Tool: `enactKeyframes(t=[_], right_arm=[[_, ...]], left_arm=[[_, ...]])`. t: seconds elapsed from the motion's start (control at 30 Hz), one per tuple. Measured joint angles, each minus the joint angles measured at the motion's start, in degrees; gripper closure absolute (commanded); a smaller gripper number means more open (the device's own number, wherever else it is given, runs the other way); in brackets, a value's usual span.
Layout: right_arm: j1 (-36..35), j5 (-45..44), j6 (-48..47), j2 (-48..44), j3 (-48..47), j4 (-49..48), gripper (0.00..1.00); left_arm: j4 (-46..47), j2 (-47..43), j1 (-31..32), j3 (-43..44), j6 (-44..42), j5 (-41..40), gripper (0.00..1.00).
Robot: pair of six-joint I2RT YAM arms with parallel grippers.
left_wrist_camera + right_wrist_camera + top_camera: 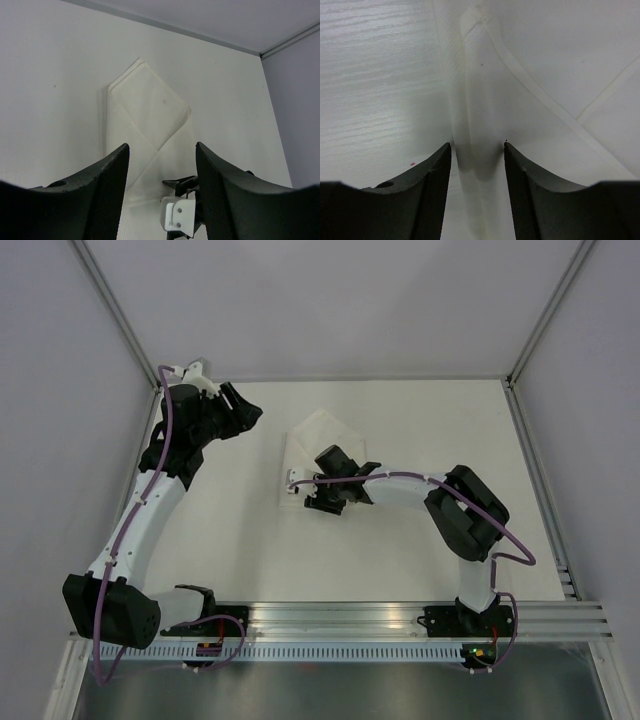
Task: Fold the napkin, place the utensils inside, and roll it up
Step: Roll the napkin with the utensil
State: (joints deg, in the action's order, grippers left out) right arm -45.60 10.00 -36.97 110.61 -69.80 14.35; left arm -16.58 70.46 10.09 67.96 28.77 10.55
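Item 1. The napkin (322,433): white, folded into overlapping layers with a point towards the far side, lying flat on the table (430,430) a little left of centre. The left wrist view shows diagonal flaps crossing over one another on the napkin (150,105). In the right wrist view a raised, rounded fold (479,90) runs along the near-left edge of the napkin, beside bare tabletop (370,75).

Item 2. Right gripper (318,495): low over the napkin's near edge, forearm stretched across from the right. Its jaws stand one on each side of the raised fold (476,145); the cloth fills the gap, but the view is too close and shaded to tell whether the fingers (432,190) actually pinch it.

Item 3. Left gripper (248,412): at the far-left corner of the table, well apart from the napkin, raised and aimed towards it. Jaws part open (161,147), nothing between them.
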Motion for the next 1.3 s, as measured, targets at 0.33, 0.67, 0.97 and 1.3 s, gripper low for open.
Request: enactKeyframes(t=[0.33,0.67,0.97,1.3], right_arm=[[0.0,0.66,-1.66,1.99,-2.78,1.7,0.58],[0.11,2.73,-2.64,2.89,-4.37,4.66,0.8],[2.69,8.85,-2.82,6.45,-11.19,13.25,0.86],[6.19,16.52,-2.64,10.12,-16.98,20.61,0.88]], left_arm=[[-1.31,0.42,0.0,0.0,-1.53,2.97,0.4],[-1.09,-0.17,0.02,-1.22,-1.88,5.09,0.41],[1.31,-5.49,0.9,-9.53,-1.84,5.03,0.51],[6.1,-12.83,10.38,-22.23,-1.86,-0.2,0.72]])
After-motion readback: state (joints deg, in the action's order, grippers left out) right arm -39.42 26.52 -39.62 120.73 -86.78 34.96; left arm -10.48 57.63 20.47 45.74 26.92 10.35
